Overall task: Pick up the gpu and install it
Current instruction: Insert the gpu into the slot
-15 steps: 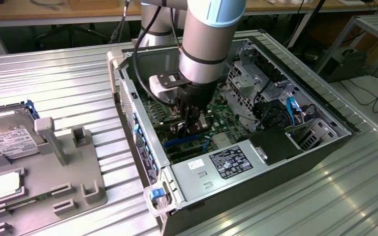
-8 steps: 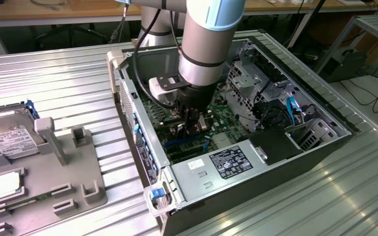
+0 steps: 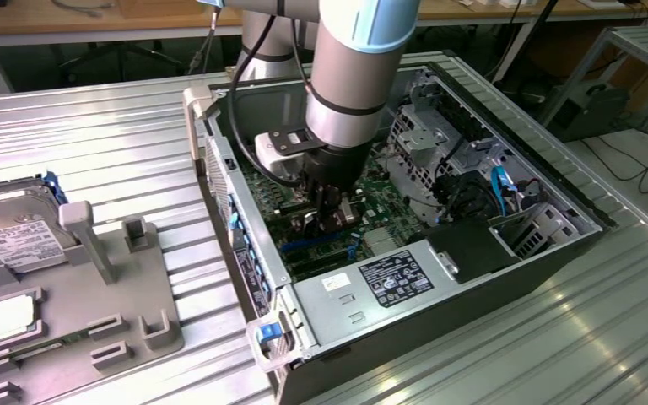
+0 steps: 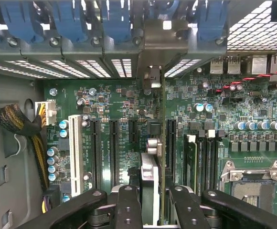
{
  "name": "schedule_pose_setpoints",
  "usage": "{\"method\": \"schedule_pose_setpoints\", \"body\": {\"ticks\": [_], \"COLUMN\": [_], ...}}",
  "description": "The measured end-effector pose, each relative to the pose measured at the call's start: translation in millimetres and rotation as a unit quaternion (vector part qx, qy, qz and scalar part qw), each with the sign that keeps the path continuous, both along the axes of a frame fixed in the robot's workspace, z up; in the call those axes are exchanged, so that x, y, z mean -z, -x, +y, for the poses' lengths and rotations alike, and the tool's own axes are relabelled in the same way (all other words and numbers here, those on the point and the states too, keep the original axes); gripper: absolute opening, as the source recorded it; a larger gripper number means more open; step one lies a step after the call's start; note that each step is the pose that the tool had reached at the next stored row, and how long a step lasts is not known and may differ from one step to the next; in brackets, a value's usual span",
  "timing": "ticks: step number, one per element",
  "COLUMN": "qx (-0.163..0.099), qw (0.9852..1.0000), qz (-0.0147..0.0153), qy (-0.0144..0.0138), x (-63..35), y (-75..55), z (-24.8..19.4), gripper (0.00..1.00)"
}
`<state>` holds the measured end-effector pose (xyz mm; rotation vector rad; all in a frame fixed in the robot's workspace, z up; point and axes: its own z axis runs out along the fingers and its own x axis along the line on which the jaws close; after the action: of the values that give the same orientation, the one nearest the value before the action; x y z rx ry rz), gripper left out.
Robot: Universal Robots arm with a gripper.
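Item: gpu [image 4: 163, 152]. Location: edge-on above the motherboard [image 4: 110, 105] slots, inside the open case [image 3: 504, 278]. My gripper [image 4: 150, 202]: jaws clenched on its edge. Handling, by my estimate: light, stiff, fragile; hold by the bare board edges, never by the components.

The thin gpu [image 4: 163, 152] stands on edge over the motherboard [image 4: 110, 102].

Silver arm [image 3: 341, 101], blue cap [image 3: 371, 21], black tool [image 4: 150, 193]
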<state>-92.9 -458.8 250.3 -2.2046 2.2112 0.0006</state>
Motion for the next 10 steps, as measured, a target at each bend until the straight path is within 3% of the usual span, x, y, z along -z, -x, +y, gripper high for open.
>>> {"method": "schedule_pose_setpoints", "body": {"ticks": [10], "qx": [-0.001], "qw": [1.0000], "qz": [0.0001], "qy": [0.0001], "x": [1.8], "y": [0.0], "z": [0.3], "gripper": [0.28]}}
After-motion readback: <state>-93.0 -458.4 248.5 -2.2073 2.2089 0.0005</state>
